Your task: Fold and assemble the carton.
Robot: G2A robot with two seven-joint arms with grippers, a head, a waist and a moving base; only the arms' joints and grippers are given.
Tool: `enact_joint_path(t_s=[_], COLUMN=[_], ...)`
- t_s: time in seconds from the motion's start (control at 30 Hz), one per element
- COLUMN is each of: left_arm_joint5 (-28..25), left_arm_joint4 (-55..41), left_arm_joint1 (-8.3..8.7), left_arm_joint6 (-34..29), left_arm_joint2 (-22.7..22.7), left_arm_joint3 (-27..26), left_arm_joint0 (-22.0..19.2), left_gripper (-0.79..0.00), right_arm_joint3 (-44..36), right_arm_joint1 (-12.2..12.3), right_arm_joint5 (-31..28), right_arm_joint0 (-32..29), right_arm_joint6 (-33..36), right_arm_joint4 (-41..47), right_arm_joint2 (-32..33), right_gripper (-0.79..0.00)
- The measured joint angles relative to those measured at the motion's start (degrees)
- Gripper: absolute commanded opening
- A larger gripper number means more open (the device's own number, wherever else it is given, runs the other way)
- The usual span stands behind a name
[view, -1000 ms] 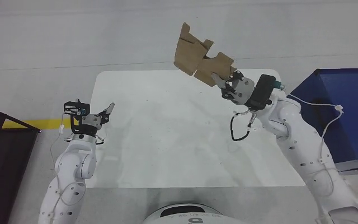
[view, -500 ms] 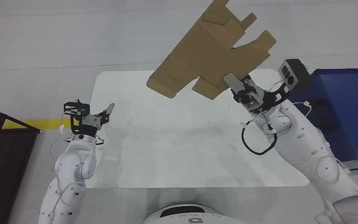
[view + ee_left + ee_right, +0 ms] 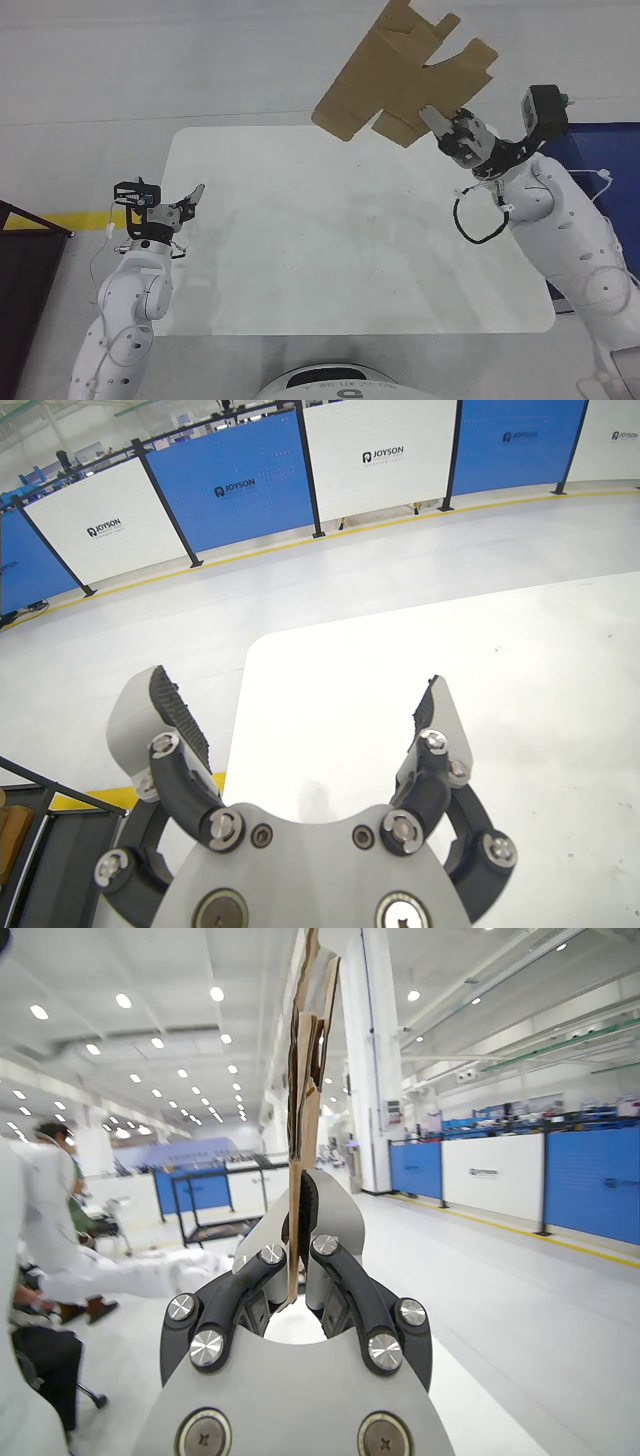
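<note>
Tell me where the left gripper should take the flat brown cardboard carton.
The flattened brown cardboard carton is thin, pinched at one flap by the right gripper; probably take its free opposite end from the robot's left, left gripper straddling the edge.

Brown carton (image 3: 400, 70), white table (image 3: 300, 250), yellow floor line (image 3: 90, 220), black ribbed pads (image 3: 177, 715) on the left grey jaws.

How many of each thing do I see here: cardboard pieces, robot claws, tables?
1 carton
2 grippers: left gripper open, right gripper shut on the carton
1 table
Total: 4
</note>
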Motion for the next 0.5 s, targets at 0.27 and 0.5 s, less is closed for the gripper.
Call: enact_joint_path(t_s=[0.27,0.5], left_arm_joint5=[0.0,0.0], left_arm_joint4=[0.0,0.0], left_arm_joint1=[0.00,0.00], left_arm_joint6=[0.0,0.0], left_arm_joint2=[0.0,0.0], left_arm_joint3=[0.0,0.0], left_arm_joint0=[0.0,0.0], left_gripper=[0.000,0.000], right_arm_joint3=[-10.2,-19.9], right_arm_joint1=[0.1,0.0], right_arm_joint5=[33.0,57.4], right_arm_joint0=[-7.8,-12.6], right_arm_joint6=[1.9,16.6], right_arm_joint4=[-35.1,-67.6], right_arm_joint2=[5.1,5.4], right_gripper=[-0.785,-0.785])
